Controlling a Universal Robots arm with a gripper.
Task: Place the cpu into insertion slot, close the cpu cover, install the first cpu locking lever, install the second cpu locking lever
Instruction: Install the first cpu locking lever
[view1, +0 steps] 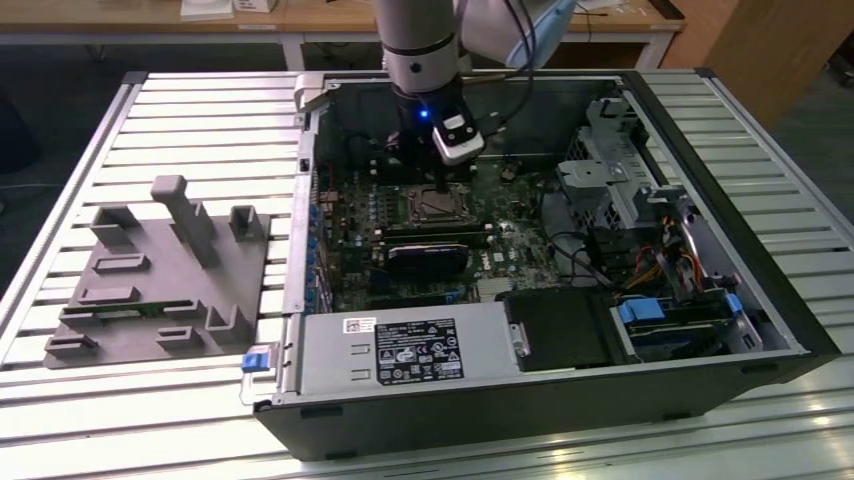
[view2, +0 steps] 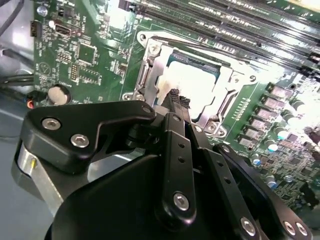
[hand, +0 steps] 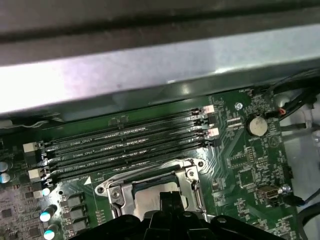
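cpu sits in the insertion slot, so we count step one as done. in the second wrist view its pale metal top shows through the window of the cpu cover, and the silver frame lies flat around the chip, so we judge the cover closed too.

gripper is right over the socket, with its tip at the near edge of the chip's top. in the second wrist view the fingers stand narrow, close together with nothing between them. we can't tell whether the tip actually touches the chip or the cover, or hangs just above.

levers: a thin wire runs along the socket edge nearest the memory slots, and in the first wrist view its end sits at the socket's corner. we can't tell whether that lever is hooked under its catch. the other lever's side is hidden behind the gripper body. so we rate both lever steps as unconfirmed, probably still open work.

in the exterior view the arm reaches down into the open pc case, with the socket just below its tip and the graphics card just beside the socket, away from the arm.
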